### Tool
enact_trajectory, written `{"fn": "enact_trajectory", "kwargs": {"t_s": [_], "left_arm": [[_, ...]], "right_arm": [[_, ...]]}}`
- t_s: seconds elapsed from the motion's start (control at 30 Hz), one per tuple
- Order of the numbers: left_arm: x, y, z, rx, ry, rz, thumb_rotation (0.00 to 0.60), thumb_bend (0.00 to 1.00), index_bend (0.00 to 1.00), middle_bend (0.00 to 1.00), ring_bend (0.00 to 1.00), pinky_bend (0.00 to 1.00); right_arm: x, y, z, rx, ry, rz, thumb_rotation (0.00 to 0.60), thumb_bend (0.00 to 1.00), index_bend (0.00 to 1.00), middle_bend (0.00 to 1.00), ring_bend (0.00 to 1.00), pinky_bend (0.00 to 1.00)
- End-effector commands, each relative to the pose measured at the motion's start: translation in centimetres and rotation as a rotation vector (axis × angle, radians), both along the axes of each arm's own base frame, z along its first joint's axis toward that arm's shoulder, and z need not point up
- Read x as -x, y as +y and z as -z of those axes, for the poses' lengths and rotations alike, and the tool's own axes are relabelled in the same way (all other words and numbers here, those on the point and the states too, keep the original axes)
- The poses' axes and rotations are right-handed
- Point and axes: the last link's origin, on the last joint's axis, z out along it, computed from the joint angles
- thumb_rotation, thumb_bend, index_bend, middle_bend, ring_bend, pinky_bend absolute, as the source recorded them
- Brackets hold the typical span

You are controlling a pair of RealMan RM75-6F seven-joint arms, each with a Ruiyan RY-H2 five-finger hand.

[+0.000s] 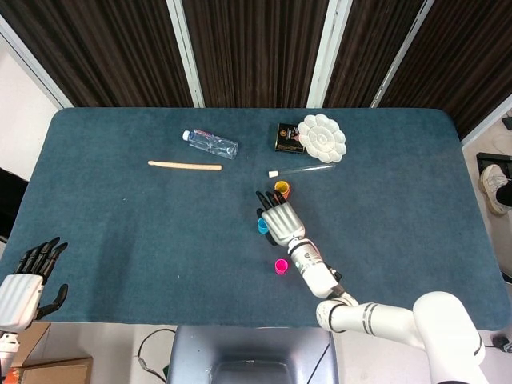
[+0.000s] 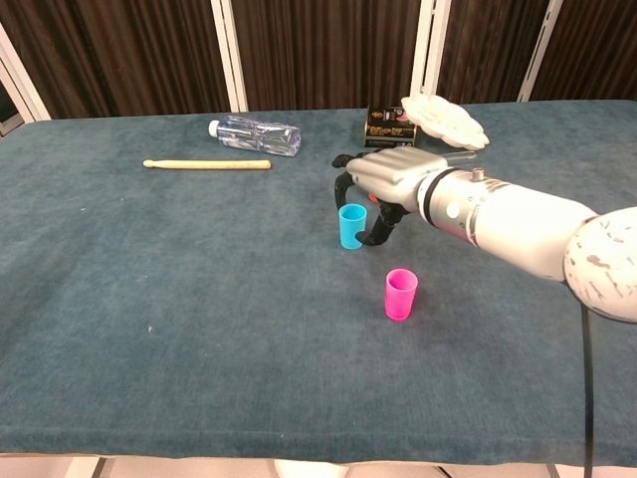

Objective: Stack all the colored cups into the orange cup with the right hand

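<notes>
— Can you read anything on that table?

— Not really. The water bottle has a label band, but the print is too small to make out.

— And the dark box near the white palette?

— There's gold-coloured decoration on its face, maybe lettering, but it's blurred; I can't pick out a word or a number.

— Anything on the cups or the robot's arms?

— No writing shows on them from either camera.
</notes>
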Motion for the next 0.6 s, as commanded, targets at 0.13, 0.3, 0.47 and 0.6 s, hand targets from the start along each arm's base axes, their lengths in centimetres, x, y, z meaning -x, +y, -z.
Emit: {"fn": "enact_trajectory", "kwargs": {"t_s": [0.13, 0.3, 0.47, 0.6], "left_arm": [[0.1, 0.1, 0.0, 0.0, -0.001, -0.002, 0.6, 0.46, 0.0, 0.0, 0.0, 0.11], [0.1, 0.1, 0.0, 0.003, -0.001, -0.004, 0.6, 0.46, 0.0, 0.0, 0.0, 0.11], [0.1, 0.1, 0.0, 0.001, -0.001, -0.004, 0.6, 0.46, 0.0, 0.0, 0.0, 0.11], [0.1, 0.1, -0.1, -0.001, -0.001, -0.006, 0.6, 0.46, 0.0, 0.0, 0.0, 0.11]], "right_arm": [[-0.1, -0.2, 0.4, 0.018, -0.004, 0.002, 0.6, 0.49, 0.56, 0.02, 0.0, 0.0], [-0.1, -0.4, 0.0, 0.044, -0.008, 0.009, 0.6, 0.5, 0.6, 0.04, 0.0, 0.0], [-0.8, -1.0, -1.1, 0.095, -0.045, 0.006, 0.6, 0.5, 0.61, 0.04, 0.0, 0.0], [-1.8, -2.7, -3.0, 0.213, -0.114, 0.0, 0.6, 0.5, 0.61, 0.05, 0.0, 0.0]]}}
